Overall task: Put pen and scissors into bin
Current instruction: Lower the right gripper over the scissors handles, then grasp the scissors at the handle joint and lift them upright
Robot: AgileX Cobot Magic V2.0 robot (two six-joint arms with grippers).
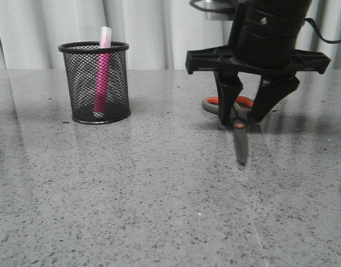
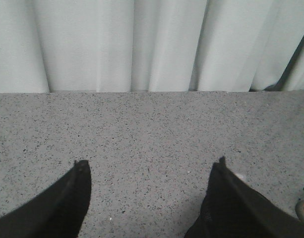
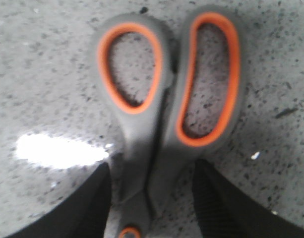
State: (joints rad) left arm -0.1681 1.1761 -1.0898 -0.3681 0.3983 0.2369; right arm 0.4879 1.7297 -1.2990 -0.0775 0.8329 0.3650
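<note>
pen [image 1: 102, 78] already upright in bin [image 1: 94, 83], toward desk's far left. scissors [image 1: 237, 119] flat on desk; right gripper [image 1: 245, 114] wide, straddling neck, no grip. left gripper [image 2: 151, 171] wide, empty.

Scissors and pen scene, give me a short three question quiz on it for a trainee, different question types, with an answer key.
1. True or false: the pen already stands inside the bin.
2. Multiple choice: where are the scissors? A) in the bin B) flat on the table between the right end effector fingers C) lifted in the air
3. Short answer: what does the left end effector hold?

Key
1. True; the pen stands upright in the bin, its cap above the rim.
2. B; the fingers straddle the scissors near the pivot, handle loops toward the curtain, not yet closed on them.
3. Nothing; it is open over bare table.
</note>
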